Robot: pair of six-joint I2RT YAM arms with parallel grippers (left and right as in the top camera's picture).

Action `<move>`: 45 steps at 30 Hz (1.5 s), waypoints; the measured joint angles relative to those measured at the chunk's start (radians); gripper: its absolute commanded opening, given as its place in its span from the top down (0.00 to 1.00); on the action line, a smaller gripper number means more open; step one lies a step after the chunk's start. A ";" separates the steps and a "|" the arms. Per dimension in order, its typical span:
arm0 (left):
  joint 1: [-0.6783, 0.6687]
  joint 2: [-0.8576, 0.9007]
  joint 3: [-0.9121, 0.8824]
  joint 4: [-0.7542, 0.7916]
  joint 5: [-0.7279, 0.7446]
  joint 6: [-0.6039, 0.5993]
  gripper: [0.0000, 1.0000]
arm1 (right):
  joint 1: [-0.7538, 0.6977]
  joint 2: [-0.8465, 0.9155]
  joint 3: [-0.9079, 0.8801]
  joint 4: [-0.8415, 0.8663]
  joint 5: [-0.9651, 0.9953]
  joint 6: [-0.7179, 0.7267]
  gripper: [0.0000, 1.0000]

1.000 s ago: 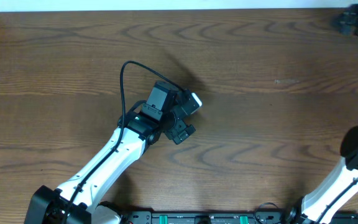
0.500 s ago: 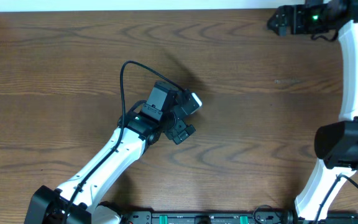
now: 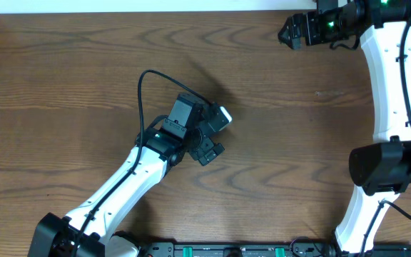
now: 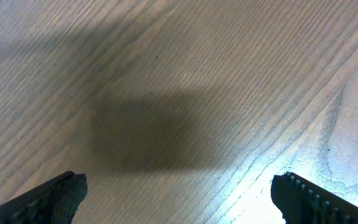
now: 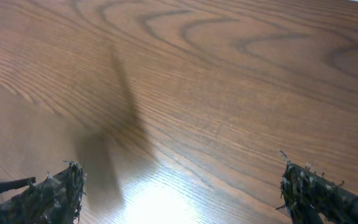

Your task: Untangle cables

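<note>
Two in all: left gripper (image 3: 217, 135) and right gripper (image 3: 286, 33), both spread wide; between each pair of jaws, nothing.

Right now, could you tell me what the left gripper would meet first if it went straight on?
Probably the brown wooden tabletop: the open left gripper points down at it, and its wrist view shows nothing between, though depth is unclear.

No text, label, brand or number can be read, though fine print may be too small.
</note>
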 measured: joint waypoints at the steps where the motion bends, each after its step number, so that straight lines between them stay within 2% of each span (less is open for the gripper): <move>1: 0.000 0.000 0.000 0.000 0.000 0.000 0.00 | 0.002 0.000 0.000 0.000 0.000 0.000 0.01; 36: 0.000 0.000 0.000 -0.006 -0.023 0.000 0.00 | 0.005 0.000 0.000 -0.002 0.007 0.000 0.01; 45: 0.000 -0.001 0.000 -0.133 -0.027 0.000 0.00 | 0.005 0.000 0.000 -0.002 0.008 0.000 0.01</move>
